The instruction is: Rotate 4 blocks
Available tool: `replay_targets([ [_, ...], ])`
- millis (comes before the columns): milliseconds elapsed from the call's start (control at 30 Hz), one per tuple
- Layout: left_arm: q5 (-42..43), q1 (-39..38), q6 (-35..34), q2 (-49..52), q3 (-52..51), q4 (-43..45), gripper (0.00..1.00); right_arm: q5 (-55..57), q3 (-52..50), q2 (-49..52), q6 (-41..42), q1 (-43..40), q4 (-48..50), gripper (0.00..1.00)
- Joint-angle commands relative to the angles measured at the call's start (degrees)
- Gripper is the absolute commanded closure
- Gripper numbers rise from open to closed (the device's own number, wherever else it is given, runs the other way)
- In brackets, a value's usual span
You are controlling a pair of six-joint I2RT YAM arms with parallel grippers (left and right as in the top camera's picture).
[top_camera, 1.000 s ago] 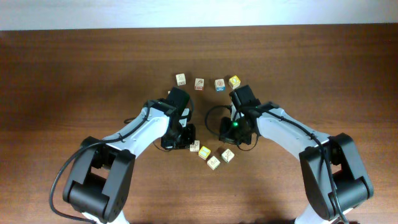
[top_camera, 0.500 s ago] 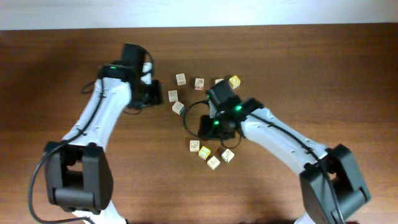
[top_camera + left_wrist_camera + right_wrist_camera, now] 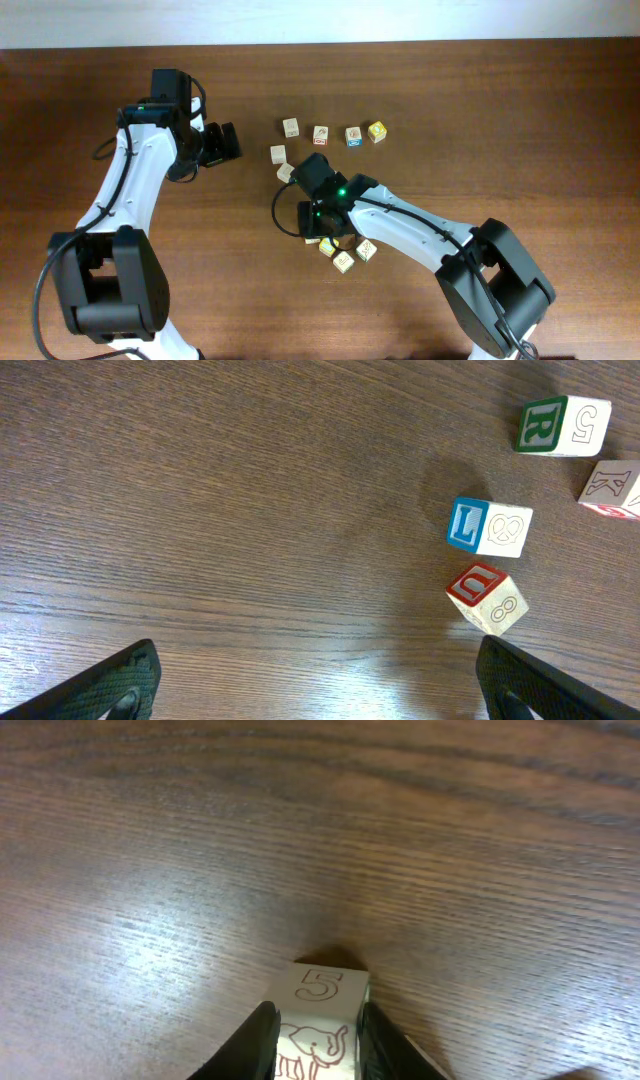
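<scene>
left gripper wide open over the table, well left of the blocks; right gripper pinching the 5 block on both sides, by the front cluster; back row of four beyond

Elephant block cut off by bottom edge; K block cropped at right edge; overhead prints unreadable.
</scene>
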Motion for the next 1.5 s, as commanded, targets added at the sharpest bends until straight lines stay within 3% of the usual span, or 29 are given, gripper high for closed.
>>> replay_targets([
  [0, -0.4, 0.2, 0.3, 0.0, 1.0, 0.1, 0.01, 3.8, 0.7, 0.5, 1.6, 0.3, -0.2, 0.76],
  [167, -0.4, 0.2, 0.2, 0.0, 1.0, 0.1, 0.01, 7.9, 2.1, 0.5, 2.0, 0.2, 2.1, 0.77],
  [233, -0.5, 0.2, 0.2, 0.0, 1.0, 0.1, 0.01, 2.4, 3.6, 0.5, -2.2, 0.2, 1.1, 0.57],
  [367, -0.5, 0.2, 0.3, 0.0, 1.0, 0.1, 0.01, 3.1, 4.9, 2.2, -2.3, 1.9, -2.9, 0.47],
  [433, -0.4, 0.2, 0.3, 0.0, 1.0, 0.1, 0.01, 1.4, 4.9, 4.3, -1.6, 2.5, -3.6, 0.47],
  [467, -0.4, 0.2, 0.2, 0.0, 1.0, 0.1, 0.01, 1.4, 4.9, 4.3, -1.6, 2.6, -3.7, 0.51],
  [533, -0.4, 0.2, 0.3, 0.0, 1.0, 0.1, 0.01, 1.8, 5.1, 4.3, -0.7, 2.6, -4.3, 0.69],
  [633, -0.5, 0.2, 0.3, 0.0, 1.0, 0.1, 0.01, 5.9, 6.1, 4.3, 0.0, 2.4, -3.8, 0.74],
  [833, -0.4, 0.2, 0.3, 0.0, 1.0, 0.1, 0.01, 13.8, 6.9, 4.3, 0.5, -0.2, 1.3, 0.73],
  [1033, -0.4, 0.2, 0.3, 0.0, 1.0, 0.1, 0.01, 12.8, 6.9, 5.6, 3.2, -0.6, 0.7, 0.72],
  [1233, -0.5, 0.2, 0.3, 0.0, 1.0, 0.1, 0.01, 11.9, 7.5, 5.6, 3.2, -0.7, -0.8, 0.50],
  [1400, -0.4, 0.2, 0.3, 0.0, 1.0, 0.1, 0.01, 7.7, 21.1, 5.5, 1.8, -1.3, -18.7, 0.46],
  [1467, -0.5, 0.2, 0.3, 0.0, 1.0, 0.1, 0.01, 9.7, 21.0, 6.1, 0.1, -1.3, -19.6, 0.47],
])
